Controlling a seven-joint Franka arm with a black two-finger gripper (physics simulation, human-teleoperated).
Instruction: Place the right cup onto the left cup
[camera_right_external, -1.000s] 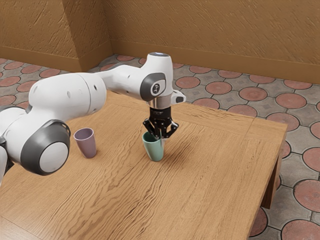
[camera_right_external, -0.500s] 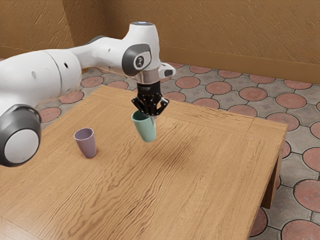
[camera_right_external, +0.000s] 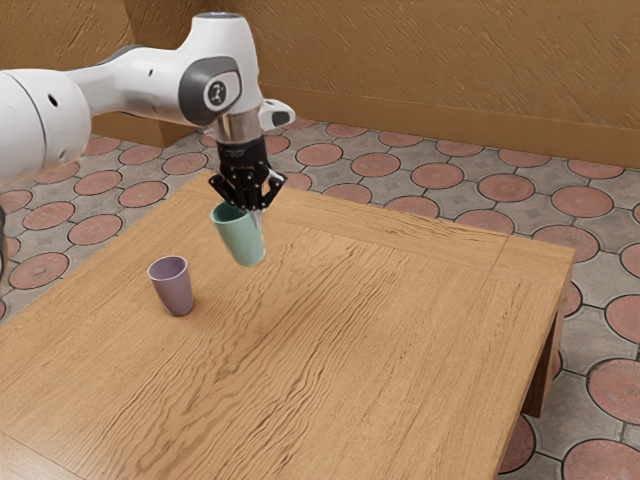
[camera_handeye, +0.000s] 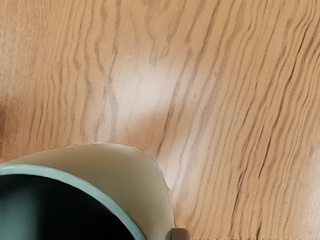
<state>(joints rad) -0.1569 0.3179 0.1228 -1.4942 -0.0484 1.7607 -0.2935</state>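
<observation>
Green cup (camera_right_external: 242, 240) hangs tilted, pinched in the gripper (camera_right_external: 255, 213); purple cup (camera_right_external: 173, 291) stands near the table's (camera_right_external: 400, 350) edge at the exterior view's left.

The teal cup (camera_right_external: 241, 238), mauve cup (camera_right_external: 173, 288), brown wood-grained table (camera_right_external: 330, 350).

In the exterior view, the arm (camera_right_external: 35, 125) and table (camera_right_external: 340, 390) are cut off by the picture's edges, the green cup (camera_right_external: 241, 240) hides part of the gripper (camera_right_external: 247, 212), and the purple cup's (camera_right_external: 173, 292) inner bottom is hidden. In the wrist view, the green cup is cropped, its depths lost in darkness; a small brown piece (camera_handeye: 180, 234) is cut off too, its identity unclear.
</observation>
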